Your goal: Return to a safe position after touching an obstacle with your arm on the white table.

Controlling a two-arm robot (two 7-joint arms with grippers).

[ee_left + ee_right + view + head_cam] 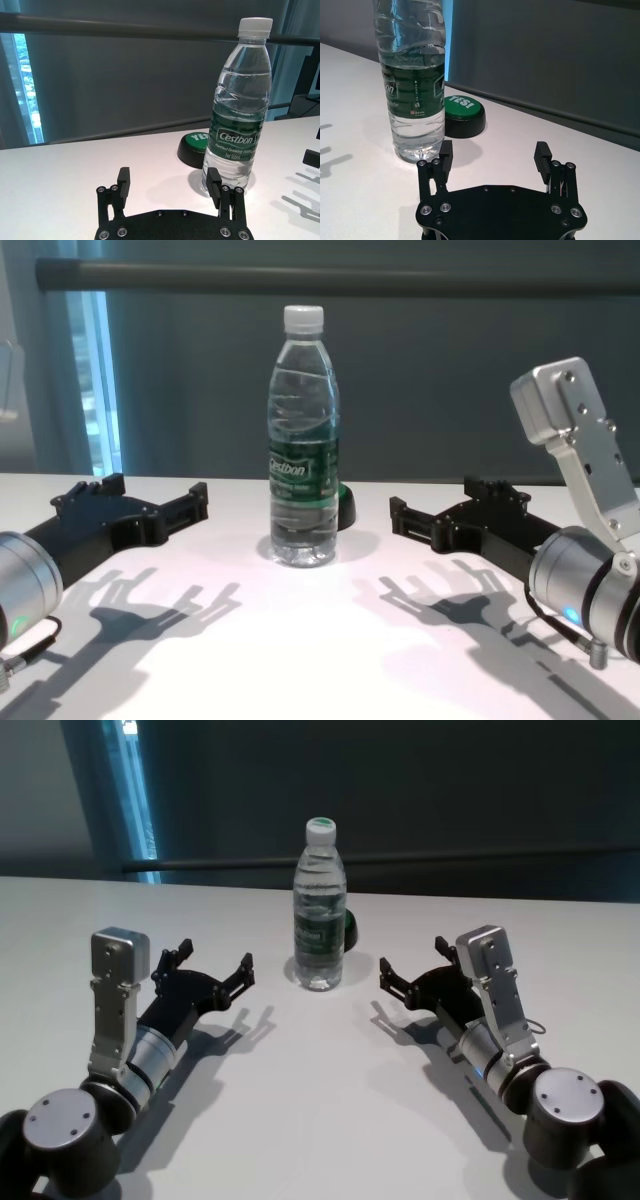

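The obstacle, a clear water bottle point(319, 910) with a white cap and a green "Cestbon" label, stands upright in the middle of the white table point(320, 1120). My left gripper point(213, 963) lies low over the table to the bottle's left, open and empty, with a gap between it and the bottle. To the bottle's right, my right gripper point(412, 960) is also open, holds nothing and is clear of it. The bottle point(239, 110) rises just beyond one left finger point(214, 181) in the left wrist view. The right wrist view shows the bottle point(412, 75) ahead of the open right gripper point(494, 152).
A green round button point(351, 928) marked "YES!" sits on the table right behind the bottle. A dark wall and rail point(330, 275) run past the table's far edge. Both forearms rest near the table's near side.
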